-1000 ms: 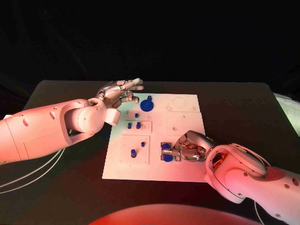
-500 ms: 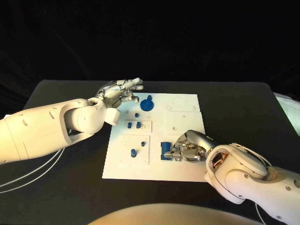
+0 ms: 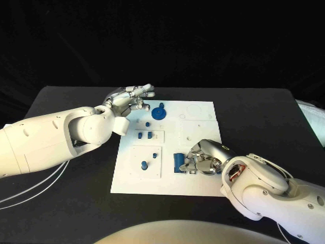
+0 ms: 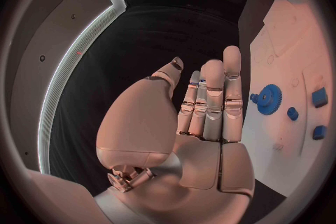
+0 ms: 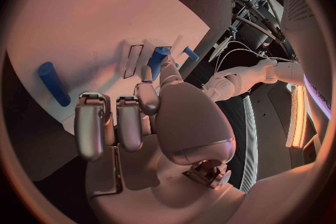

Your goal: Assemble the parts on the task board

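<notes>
A white task board [image 3: 199,185] lies in the middle of a black worktop [image 3: 265,117], with the robot's two arms reaching in from either side. The left hand [image 3: 131,96] hovers over the worktop just off the board's far left corner, its fingers [image 4: 213,95] straight and side by side with nothing in them (the left wrist view shows the bare palm turned toward the dark surface). Just beside it on the board sits a blue gear [image 3: 159,113], a round toothed part near the far edge; the left wrist view shows the same gear [image 4: 267,99] with smaller blue parts [image 4: 319,97] farther along the board.

Nearer the middle of the board a pair of short blue pegs [image 3: 145,135] stand close together, and closer to the robot two more small blue pieces [image 3: 145,164] rest on a raised square panel. The right hand [image 3: 204,158] is above the board's near right part, fingers curled in over a blue block [image 3: 180,162] that shows at its left side. In the right wrist view a blue part [image 5: 157,61] lies at the tips of the curled fingers, beside a dark rectangular slot [image 5: 133,60], and a separate blue cylinder [image 5: 53,83] rests apart on the white surface. Whether the right hand actually grips the part cannot be told.
</notes>
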### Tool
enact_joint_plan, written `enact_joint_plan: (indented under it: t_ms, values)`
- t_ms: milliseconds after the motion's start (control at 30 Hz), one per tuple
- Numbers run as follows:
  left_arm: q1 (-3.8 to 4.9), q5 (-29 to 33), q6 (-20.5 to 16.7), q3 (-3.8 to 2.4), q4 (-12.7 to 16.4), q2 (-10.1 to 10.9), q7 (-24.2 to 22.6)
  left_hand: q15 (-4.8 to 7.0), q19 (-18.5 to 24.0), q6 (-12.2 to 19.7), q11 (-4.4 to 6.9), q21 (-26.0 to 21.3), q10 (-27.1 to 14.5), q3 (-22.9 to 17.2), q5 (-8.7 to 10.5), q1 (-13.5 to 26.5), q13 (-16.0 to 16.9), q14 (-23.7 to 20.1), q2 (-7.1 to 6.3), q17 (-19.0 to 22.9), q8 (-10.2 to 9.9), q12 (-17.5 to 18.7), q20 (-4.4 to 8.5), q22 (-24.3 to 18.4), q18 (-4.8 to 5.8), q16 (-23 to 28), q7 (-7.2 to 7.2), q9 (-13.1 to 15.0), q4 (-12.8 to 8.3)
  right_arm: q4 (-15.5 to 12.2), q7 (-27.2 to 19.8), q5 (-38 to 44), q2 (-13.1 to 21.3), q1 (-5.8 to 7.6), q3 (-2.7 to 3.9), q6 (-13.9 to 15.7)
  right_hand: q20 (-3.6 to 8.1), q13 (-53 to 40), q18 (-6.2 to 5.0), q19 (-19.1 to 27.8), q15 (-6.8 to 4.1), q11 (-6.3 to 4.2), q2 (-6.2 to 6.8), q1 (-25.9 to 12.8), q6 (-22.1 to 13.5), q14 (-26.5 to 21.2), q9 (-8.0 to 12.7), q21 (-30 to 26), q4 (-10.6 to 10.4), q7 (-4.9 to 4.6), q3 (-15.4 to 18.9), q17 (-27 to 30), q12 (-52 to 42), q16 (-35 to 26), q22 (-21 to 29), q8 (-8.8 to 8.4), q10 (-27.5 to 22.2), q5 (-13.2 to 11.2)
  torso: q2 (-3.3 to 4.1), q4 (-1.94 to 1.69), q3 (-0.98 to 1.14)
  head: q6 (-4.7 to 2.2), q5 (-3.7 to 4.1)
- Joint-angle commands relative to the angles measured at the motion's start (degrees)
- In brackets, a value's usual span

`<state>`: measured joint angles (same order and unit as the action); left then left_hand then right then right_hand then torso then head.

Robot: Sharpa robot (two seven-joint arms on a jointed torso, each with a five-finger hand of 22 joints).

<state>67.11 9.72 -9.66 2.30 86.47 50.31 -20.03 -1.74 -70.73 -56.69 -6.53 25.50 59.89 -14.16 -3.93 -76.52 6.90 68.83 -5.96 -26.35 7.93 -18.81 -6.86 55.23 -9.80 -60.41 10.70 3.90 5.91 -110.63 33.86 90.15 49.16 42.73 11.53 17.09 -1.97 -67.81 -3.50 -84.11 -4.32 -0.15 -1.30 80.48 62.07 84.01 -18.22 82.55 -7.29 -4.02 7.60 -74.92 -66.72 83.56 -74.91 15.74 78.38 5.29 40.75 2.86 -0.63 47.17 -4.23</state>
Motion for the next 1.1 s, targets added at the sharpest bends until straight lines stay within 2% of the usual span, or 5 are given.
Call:
enact_joint_plan:
  t_ms: [33,300,533,767,1100]
  values:
    - [0.0,-0.2,1.1,-0.05,0.1,0.0,-0.2,0.06,-0.1,0.3,0.07,-0.3,-0.5,0.3,-0.33,0.0,0.1,-0.4,0.25,0.1,0.4,-0.3,-0.49,-0.1,-0.57,-0.3,-0.02,0.0,-0.1,-0.3,0.3,1.5,0.7,-0.12,-0.03,1.0,0.36,0.0,0.52,-0.2,-0.2,-0.51,-0.54,-1.7,0.0,3.6,-0.1,0.1,-1.4,0.2,0.2,-1.0,0.2,-0.1,-1.1,-0.19,0.4,1.3,-0.02,0.06,0.05,-0.08,0.05]
    - [0.0,-0.2,1.3,-0.04,0.0,0.2,-0.2,0.06,-0.1,0.3,0.07,-0.3,-0.5,0.3,-0.33,0.0,0.1,-0.4,0.25,0.1,0.4,-0.3,-0.49,-0.1,-0.57,-0.3,-0.02,0.0,-0.1,-4.3,0.0,-3.5,6.8,-0.05,0.65,3.8,0.03,0.3,0.45,-0.1,0.27,0.13,1.05,-5.4,-1.9,3.6,0.2,-0.1,-4.9,-0.57,1.0,-1.2,0.9,-0.1,-0.8,-1.78,-0.1,6.6,-0.07,0.29,0.04,-0.21,0.4]
    - [-0.01,-0.4,1.5,-0.04,0.0,0.2,-0.2,0.06,-0.1,0.4,0.07,-0.3,-0.6,0.4,-0.34,0.0,0.1,-0.4,0.31,0.1,0.5,-0.4,-0.5,-0.1,-0.57,-0.4,-0.02,0.0,-0.1,-5.1,0.1,-3.0,12.4,0.2,1.08,3.6,-0.17,0.6,0.46,0.0,0.47,0.34,0.95,-4.6,-2.3,3.6,0.3,-0.1,-5.0,-0.81,0.7,-1.3,1.3,0.0,-0.8,-2.47,-0.3,7.4,-0.13,0.87,0.19,-0.45,0.72]
    - [-0.04,-0.5,1.7,-0.03,-0.1,0.4,-0.2,0.06,-0.1,0.4,0.07,-0.3,-0.6,0.4,-0.34,0.0,0.1,-0.4,0.31,0.1,0.5,-0.4,-0.5,-0.1,-0.57,-0.4,-0.02,0.0,-0.1,-4.5,0.1,0.7,14.9,0.21,1.16,3.3,-0.27,0.6,0.46,0.0,0.51,0.33,1.17,-5.1,-1.6,3.6,0.2,-0.1,-5.7,-0.74,0.8,-1.3,1.4,-0.1,-0.8,-2.5,-0.4,7.9,0.0,1.46,0.42,-0.72,0.92]
    - [-0.12,-0.5,1.9,-0.03,-0.2,0.4,-0.1,0.05,-0.1,0.4,0.06,-0.3,-0.6,0.5,-0.34,0.0,0.1,-0.4,0.31,0.1,0.5,-0.4,-0.5,-0.1,-0.57,-0.4,-0.02,0.0,-0.1,-3.6,0.4,4.9,15.7,0.14,1.18,1.4,-0.22,0.6,0.43,0.0,0.36,0.1,1.23,-5.4,-0.5,3.5,-0.1,-0.2,-6.6,-0.42,0.8,-1.3,1.4,-0.1,-0.8,-2.21,-0.3,8.0,0.05,1.45,0.4,-0.64,1.23]
